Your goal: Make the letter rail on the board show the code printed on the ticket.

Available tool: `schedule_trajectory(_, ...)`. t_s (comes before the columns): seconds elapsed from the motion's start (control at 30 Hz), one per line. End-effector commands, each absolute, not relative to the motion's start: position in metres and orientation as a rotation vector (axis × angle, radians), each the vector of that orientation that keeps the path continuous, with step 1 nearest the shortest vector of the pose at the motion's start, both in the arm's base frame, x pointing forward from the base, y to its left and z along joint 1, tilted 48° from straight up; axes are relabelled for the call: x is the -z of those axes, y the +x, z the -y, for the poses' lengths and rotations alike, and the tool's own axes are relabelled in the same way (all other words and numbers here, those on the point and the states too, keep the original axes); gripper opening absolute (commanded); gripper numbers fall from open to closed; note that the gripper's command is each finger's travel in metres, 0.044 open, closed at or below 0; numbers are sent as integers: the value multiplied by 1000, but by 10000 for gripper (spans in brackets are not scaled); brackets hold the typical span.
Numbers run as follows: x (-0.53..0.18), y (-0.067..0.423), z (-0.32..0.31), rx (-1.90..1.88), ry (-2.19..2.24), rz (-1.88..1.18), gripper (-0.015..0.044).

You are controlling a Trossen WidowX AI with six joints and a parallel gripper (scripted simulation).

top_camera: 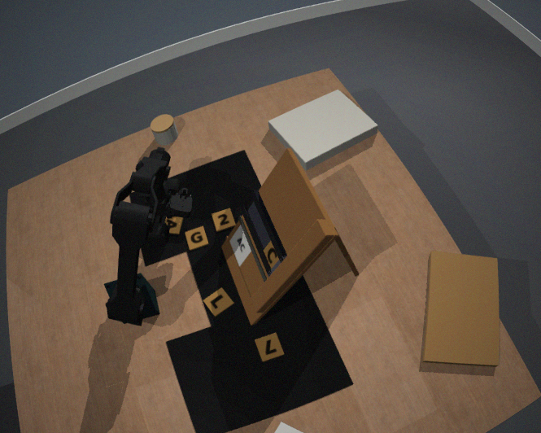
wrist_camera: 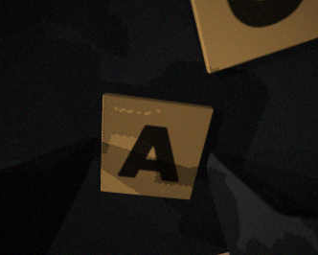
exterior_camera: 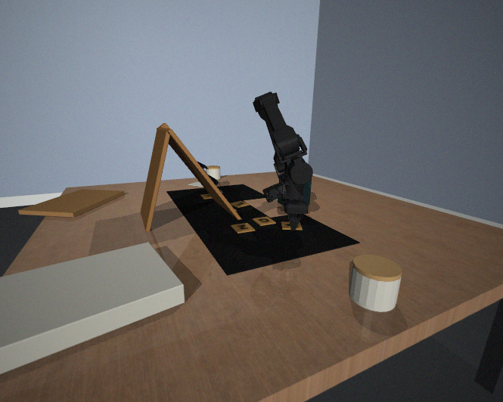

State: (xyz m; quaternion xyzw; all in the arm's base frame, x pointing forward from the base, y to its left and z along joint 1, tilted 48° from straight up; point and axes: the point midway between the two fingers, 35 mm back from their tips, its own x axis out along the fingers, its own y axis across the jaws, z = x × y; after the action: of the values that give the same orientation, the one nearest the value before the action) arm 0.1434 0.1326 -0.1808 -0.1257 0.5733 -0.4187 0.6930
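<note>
Pincer open, empty, low over A tile lying flat on black mat. Tile looks thin, rigid, light; likely slippery. Best pinched across opposite edges.

light: dim, uneven | shadows: long, overlapping | wrist view: dim | top view: edges curved
</note>
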Motion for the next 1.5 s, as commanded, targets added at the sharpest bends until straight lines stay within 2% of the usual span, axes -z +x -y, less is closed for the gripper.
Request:
schedule_trajectory(0.0, 181, 144, -132, 931, -284, -1278, 294)
schedule_trajectory(0.33, 181, 144, -132, 931, -284, -1278, 227)
schedule_trajectory(0.63, 177, 143, -137, 931, -284, -1278, 0)
schedule_trajectory(1.47, 167, 145, -146, 930, -284, -1278, 0)
